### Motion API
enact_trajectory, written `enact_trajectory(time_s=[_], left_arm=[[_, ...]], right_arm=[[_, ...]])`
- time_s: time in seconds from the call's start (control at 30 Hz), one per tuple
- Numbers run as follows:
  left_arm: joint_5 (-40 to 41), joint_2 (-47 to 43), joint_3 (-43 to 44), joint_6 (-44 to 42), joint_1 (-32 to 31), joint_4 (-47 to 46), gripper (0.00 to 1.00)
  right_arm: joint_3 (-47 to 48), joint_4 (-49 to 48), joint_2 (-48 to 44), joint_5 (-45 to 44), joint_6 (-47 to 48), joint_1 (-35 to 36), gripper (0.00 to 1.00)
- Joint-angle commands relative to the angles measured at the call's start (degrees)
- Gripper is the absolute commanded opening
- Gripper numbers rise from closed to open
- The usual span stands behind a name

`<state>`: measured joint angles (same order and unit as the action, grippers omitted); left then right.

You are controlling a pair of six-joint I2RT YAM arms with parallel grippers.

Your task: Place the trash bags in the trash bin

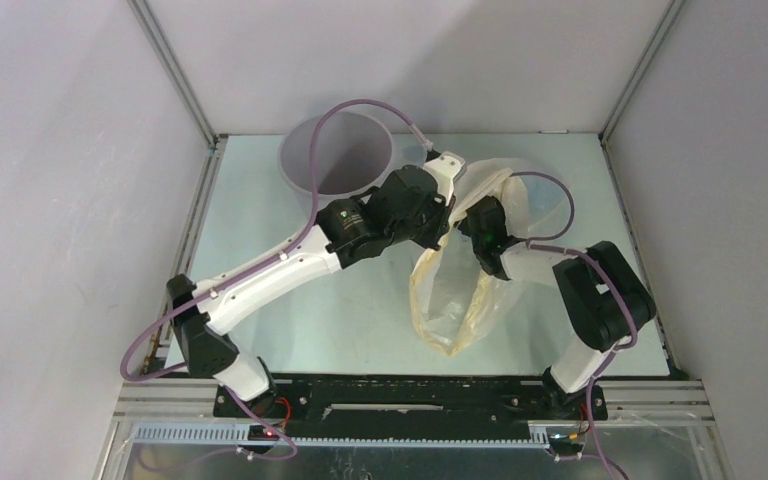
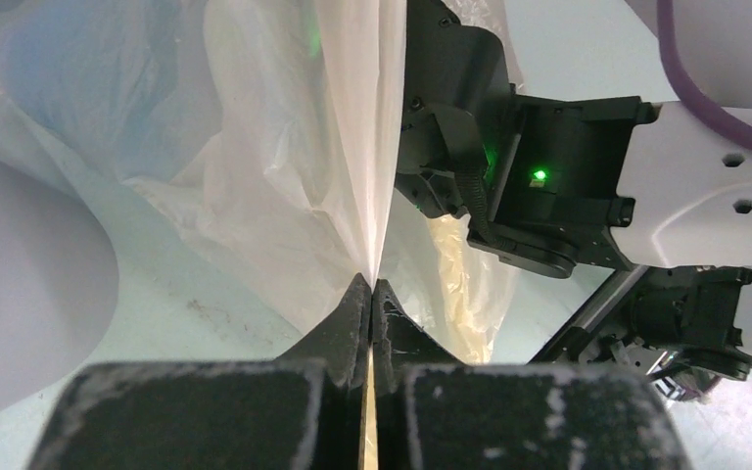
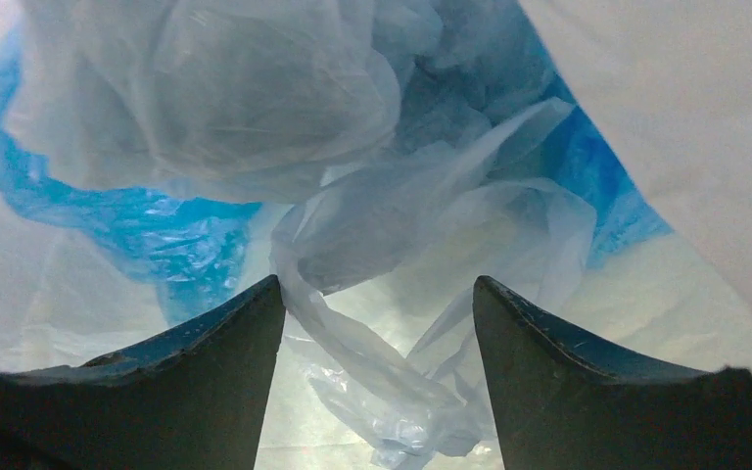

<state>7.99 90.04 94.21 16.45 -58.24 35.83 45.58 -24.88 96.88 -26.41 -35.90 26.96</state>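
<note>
Pale green table [image 1: 260, 230], grey walls. Cream-yellow bag [image 1: 450, 300] stands open just right of the trash bin [image 1: 360, 140]. My left gripper [image 2: 370, 287] is clenched on its film edge, I judge to hold the mouth up. Blue bag [image 3: 171, 235] and pale blue-grey bag [image 3: 352, 235] are bunched inside, just ahead of my right gripper [image 3: 377, 294], which is spread and clamps nothing.
</note>
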Motion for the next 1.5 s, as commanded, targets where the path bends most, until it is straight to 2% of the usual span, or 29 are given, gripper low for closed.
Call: enact_trajectory(time_s=[0.0, 0.17, 0.23, 0.27, 0.33, 0.47, 0.5, 0.67, 0.97, 1.2, 1.33, 1.47], left_arm=[[2.1, 0.1, 1.9, -1.4, -0.3, 0.7, 0.0], [2.4, 0.9, 2.5, -1.5, -0.3, 0.5, 0.0], [2.4, 1.1, 2.6, -1.4, -0.2, 0.4, 0.0], [2.4, 1.3, 2.5, -1.4, -0.2, 0.3, 0.0], [2.5, 1.4, 2.5, -1.4, -0.2, 0.4, 0.0], [3.3, 1.5, 2.1, -1.5, -0.2, 0.4, 0.0], [3.6, 1.6, 2.0, -1.1, -0.1, 0.3, 0.0], [1.4, 2.5, 2.2, 0.3, 1.5, 0.2, 0.0], [-2.8, 2.8, 2.7, 1.1, 4.0, -1.0, 0.0], [-2.9, 3.3, 2.3, 1.2, 4.8, -0.9, 0.0], [-0.9, 4.2, 1.6, 0.7, 5.0, -0.9, 0.0], [0.3, 5.1, 1.1, 0.2, 5.0, -0.9, 0.0]], right_arm=[[3.0, 2.7, 0.5, -2.4, -1.6, -1.4, 0.72], [7.7, 10.7, 2.2, -2.3, -1.4, -1.6, 0.76], [9.1, 12.7, 3.2, -1.3, -1.6, -1.9, 0.72], [9.6, 13.4, 3.5, -0.9, -1.8, -2.0, 0.67], [9.8, 13.9, 3.5, -0.2, -1.9, -2.2, 0.49], [9.7, 15.2, 1.7, 2.0, -0.6, -1.7, 0.02], [9.7, 15.7, 1.0, 2.7, -0.5, -1.4, 0.0], [5.3, 14.9, -5.6, 8.9, 2.0, 1.7, 0.0], [-12.2, 3.1, -16.0, 22.8, 0.6, 7.3, 0.0], [-17.3, 6.5, -27.6, 19.2, 3.1, 15.1, 0.0], [-17.6, 13.5, -37.8, 14.4, 4.8, 19.3, 0.0], [-16.9, 21.2, -49.0, 13.3, 4.8, 19.6, 0.0]])
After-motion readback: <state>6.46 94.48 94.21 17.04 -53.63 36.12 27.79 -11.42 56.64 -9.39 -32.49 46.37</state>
